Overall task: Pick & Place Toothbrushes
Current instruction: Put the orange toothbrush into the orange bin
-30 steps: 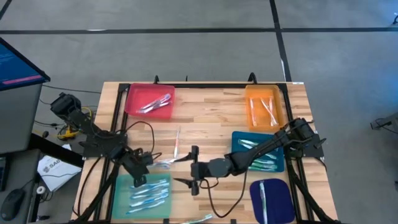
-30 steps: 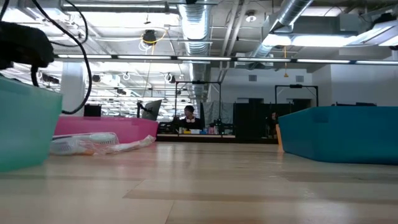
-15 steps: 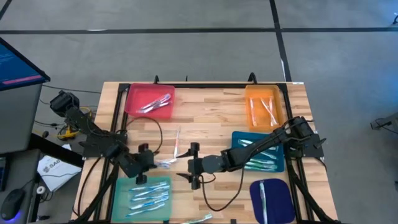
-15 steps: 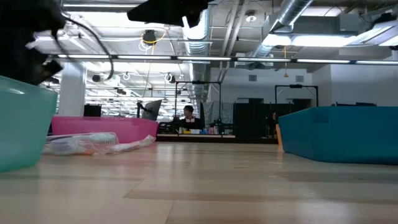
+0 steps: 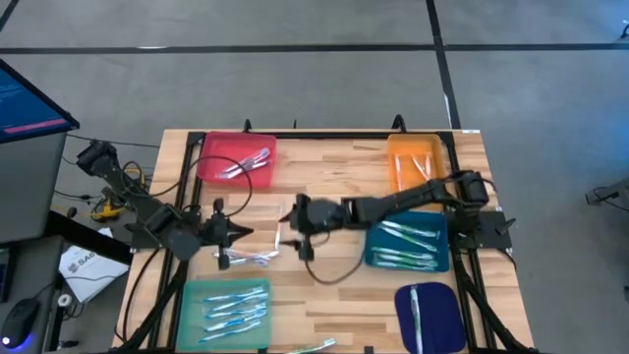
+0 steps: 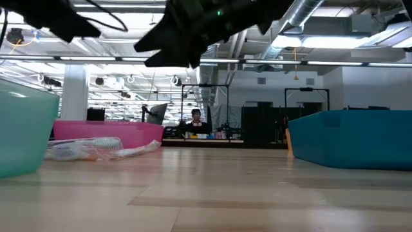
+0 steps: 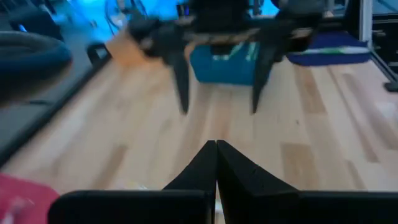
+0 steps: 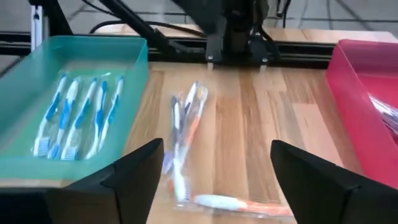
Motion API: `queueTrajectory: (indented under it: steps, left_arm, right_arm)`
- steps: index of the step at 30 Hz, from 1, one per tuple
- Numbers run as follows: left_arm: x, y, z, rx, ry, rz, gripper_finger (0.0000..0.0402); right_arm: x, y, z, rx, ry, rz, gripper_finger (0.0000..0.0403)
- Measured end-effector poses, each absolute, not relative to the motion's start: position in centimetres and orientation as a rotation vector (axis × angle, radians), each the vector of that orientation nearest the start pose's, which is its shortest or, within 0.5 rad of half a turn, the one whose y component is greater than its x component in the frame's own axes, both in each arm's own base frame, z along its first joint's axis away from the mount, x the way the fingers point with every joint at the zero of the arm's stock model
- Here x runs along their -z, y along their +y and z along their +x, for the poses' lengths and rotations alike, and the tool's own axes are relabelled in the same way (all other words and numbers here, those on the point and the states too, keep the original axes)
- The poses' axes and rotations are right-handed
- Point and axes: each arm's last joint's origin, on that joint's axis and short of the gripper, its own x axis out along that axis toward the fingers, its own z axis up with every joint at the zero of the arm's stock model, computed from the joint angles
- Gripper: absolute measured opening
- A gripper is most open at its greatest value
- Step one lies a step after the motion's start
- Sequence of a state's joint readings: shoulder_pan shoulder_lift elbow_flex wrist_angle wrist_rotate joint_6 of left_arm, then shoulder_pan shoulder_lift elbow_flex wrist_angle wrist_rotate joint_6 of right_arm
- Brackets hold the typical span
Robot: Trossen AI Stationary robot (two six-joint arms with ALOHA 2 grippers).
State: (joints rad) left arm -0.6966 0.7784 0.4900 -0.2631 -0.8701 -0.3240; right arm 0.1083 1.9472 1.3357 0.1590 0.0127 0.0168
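Loose toothbrushes in clear wrappers (image 5: 251,259) (image 8: 182,134) lie flat on the wood between my two grippers; another one (image 8: 239,204) lies across them. My left gripper (image 5: 236,233) (image 7: 216,148) is shut and empty. It hovers level above the table and points toward the table's right. My right gripper (image 5: 293,218) (image 8: 217,155) (image 7: 217,109) is open and empty, faces it, and hovers over the loose toothbrushes. More toothbrushes (image 5: 234,307) (image 8: 81,115) lie in the green tray (image 5: 192,324).
Pink tray (image 5: 211,172) with toothbrushes at far left, orange tray (image 5: 398,147) at far right, teal-blue tray (image 5: 373,221) and dark blue tray (image 5: 442,324) on the right. One toothbrush (image 5: 316,345) sits at the near edge. Black cables loop over the table's middle.
Both grippers have moved toward the table's far edge. The left one left the green tray and turned to point right. The right one swung from the near middle to above the loose toothbrushes and now faces the left one. The toothbrushes have stayed put.
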Motion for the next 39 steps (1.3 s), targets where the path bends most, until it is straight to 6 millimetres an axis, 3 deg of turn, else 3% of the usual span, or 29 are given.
queueTrajectory:
  steps: [8, 15, 19, 24, 29, 39]
  left_arm:
    - [-23.9, -6.2, 15.1, -0.376, 0.321, 0.139, 0.0001]
    - [-23.8, -3.7, 16.2, -0.429, 0.339, 0.075, 0.0001]
    - [-22.3, -2.2, 16.6, -0.426, 0.29, 0.009, 0.0001]
    - [-20.1, -0.3, 16.3, -0.393, 0.165, -0.085, 0.0001]
    - [-19.8, 0.6, 16.2, -0.369, 0.118, -0.113, 0.0001]
    - [-19.9, 1.0, 16.2, -0.256, 0.121, -0.154, 0.0001]
  right_arm:
    - [-21.9, -1.0, 42.4, -0.136, 0.398, -0.015, 0.0244]
    - [-21.3, -4.1, 40.9, -0.057, 0.264, -0.017, 0.0224]
    - [-21.2, -5.4, 40.7, -0.031, 0.264, -0.068, 0.0222]
    - [-20.9, -6.6, 40.4, -0.039, 0.286, -0.142, 0.0221]
    - [-21.1, -7.2, 40.6, -0.049, 0.377, -0.181, 0.0221]
    - [-22.2, -6.7, 44.1, -0.178, 0.62, -0.341, 0.022]
